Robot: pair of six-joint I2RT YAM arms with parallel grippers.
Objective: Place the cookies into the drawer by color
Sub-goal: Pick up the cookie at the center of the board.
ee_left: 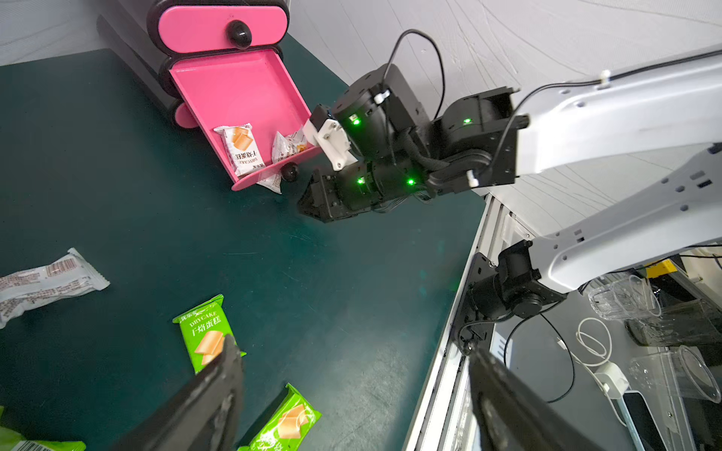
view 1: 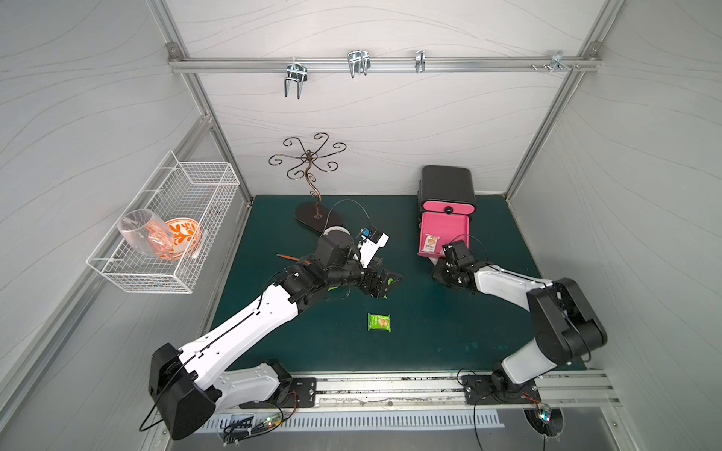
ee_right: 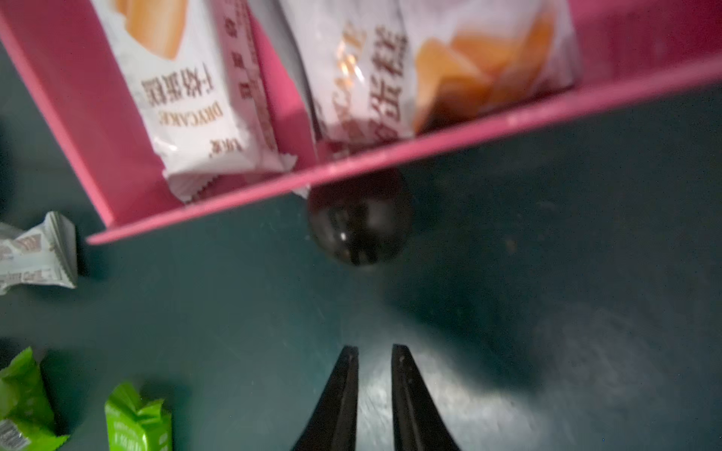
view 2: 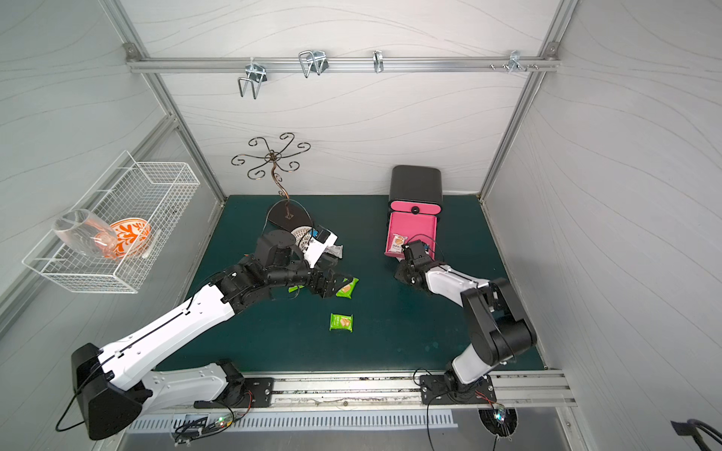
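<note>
While the wide-open, empty left gripper hovers over green foil cookie packets mid-bench, the right gripper, barely parted and empty, faces the round black knob of the pulled-out pink plastic drawer near the far edge; closing may pinch the white packet poking past its front.

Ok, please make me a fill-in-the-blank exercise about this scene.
1. The pulled-out hot-pink plastic drawer holds small wrapped cookie packets in ___ wrappers.
2. The hot-pink drawer above it is ___.
3. The lone wrapped packet on the dark green mat nearest the robot is ___.
4. The left gripper has its jaws wide ___.
Missing words: white, shut, green, open.
</note>
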